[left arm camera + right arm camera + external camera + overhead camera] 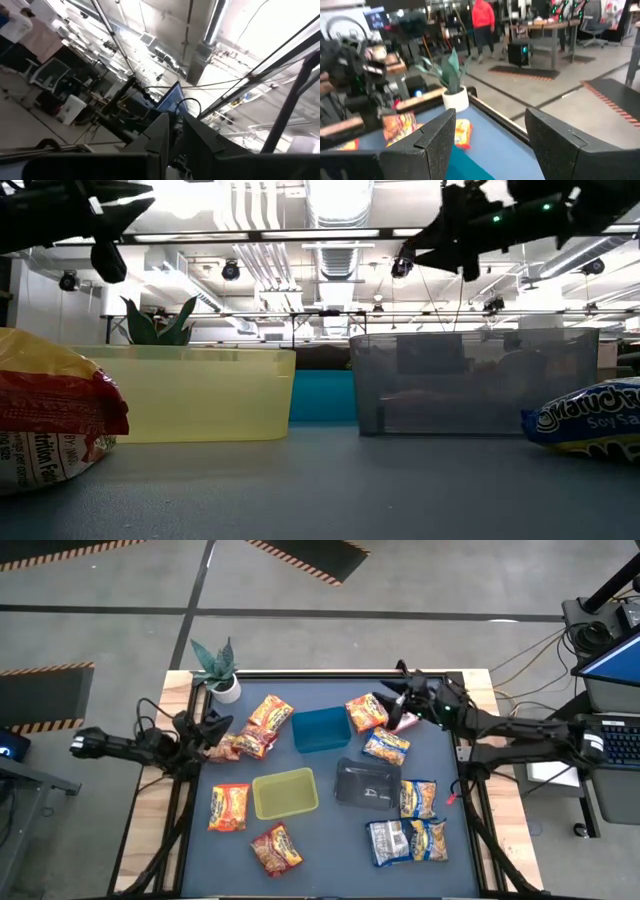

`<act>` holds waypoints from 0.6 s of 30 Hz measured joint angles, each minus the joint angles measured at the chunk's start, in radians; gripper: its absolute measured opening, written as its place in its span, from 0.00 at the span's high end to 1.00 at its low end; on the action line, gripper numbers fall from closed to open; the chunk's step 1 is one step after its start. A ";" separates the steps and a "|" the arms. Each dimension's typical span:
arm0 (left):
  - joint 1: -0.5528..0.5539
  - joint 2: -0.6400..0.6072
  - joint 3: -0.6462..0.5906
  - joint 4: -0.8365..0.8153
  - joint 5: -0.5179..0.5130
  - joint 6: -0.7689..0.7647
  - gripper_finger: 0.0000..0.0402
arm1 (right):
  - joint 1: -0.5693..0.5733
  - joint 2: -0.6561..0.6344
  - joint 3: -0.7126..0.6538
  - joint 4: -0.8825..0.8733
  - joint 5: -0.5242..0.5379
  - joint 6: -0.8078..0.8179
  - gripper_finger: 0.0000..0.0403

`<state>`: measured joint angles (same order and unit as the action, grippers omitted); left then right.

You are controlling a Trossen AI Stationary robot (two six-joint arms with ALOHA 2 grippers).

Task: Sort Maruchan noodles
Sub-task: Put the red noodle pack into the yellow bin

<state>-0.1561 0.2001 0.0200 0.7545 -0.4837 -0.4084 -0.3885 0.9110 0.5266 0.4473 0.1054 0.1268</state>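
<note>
Maruchan noodle packets lie flat across the dark table: orange ones on the left, another orange one at the far right, and blue-and-yellow ones on the right. My left gripper hangs above the table's left side beside the orange packets. It is tipped upward, its fingers close together with nothing between them. My right gripper hovers level above the far right area, open and empty, with its fingers wide apart.
Three trays stand mid-table: blue, yellow-green and black. A potted plant sits at the far left corner. In the low view a packet lies near left and a blue one near right. People stand beyond the table.
</note>
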 joint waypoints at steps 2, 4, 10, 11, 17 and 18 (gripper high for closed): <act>0.000 0.041 0.000 0.055 0.001 0.000 0.90 | 0.001 0.035 0.022 -0.007 -0.001 -0.009 0.44; 0.000 0.077 0.000 0.107 0.003 0.004 0.90 | 0.002 0.058 0.041 0.000 0.000 -0.017 0.44; 0.001 0.194 0.021 0.183 -0.023 0.007 0.90 | 0.002 0.090 0.068 0.001 0.000 -0.056 0.44; 0.001 0.214 0.038 0.170 -0.035 0.007 0.90 | 0.002 0.091 0.071 0.005 0.000 -0.061 0.44; 0.001 0.343 0.223 -0.181 -0.147 -0.008 0.90 | 0.002 0.092 0.071 0.004 0.000 -0.089 0.44; 0.001 0.356 0.275 -0.327 -0.147 -0.035 0.90 | 0.002 0.091 0.071 0.004 0.000 -0.089 0.44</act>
<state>-0.1555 0.5556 0.2947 0.4277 -0.6306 -0.4437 -0.3866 1.0021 0.5980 0.4512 0.1059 0.0375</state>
